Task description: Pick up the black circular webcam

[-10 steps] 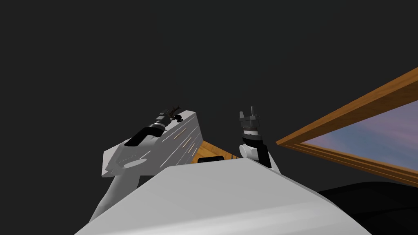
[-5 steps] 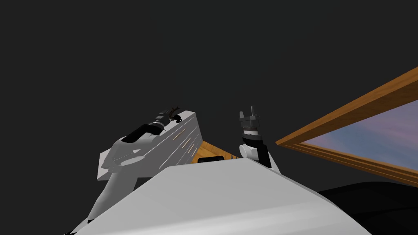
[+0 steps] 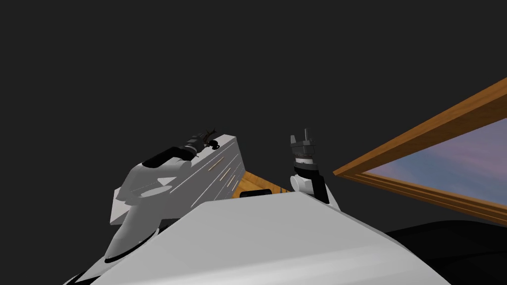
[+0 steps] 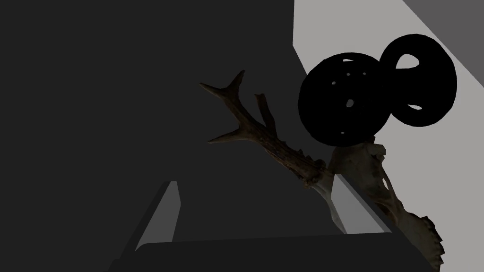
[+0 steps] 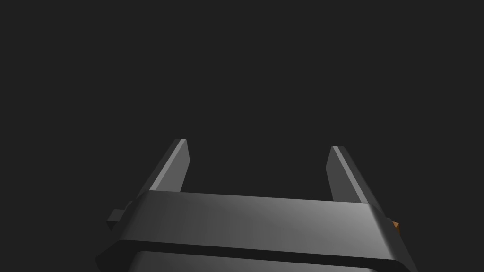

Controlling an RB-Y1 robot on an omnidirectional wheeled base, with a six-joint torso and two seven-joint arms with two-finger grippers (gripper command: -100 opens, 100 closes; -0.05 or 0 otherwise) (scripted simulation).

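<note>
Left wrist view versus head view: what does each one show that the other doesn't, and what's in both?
Left wrist view: the pale skull under the antler, and the left pincer open, not yet around the webcam. Head view: the right pincer raised, drawer fronts of the grey cabinet, a wood-framed picture. Both: the black round webcam and the antler on the cabinet top.

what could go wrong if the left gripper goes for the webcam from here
1. The antlered skull lies at one side of the open left gripper, in front of the black webcam; advancing may snag or shove it.
2. The webcam sits off to that side, outside the gripper's gap, so closing now would likely miss.
3. It stands near the edge of the light grey cabinet top; a nudge might knock it off.
</note>
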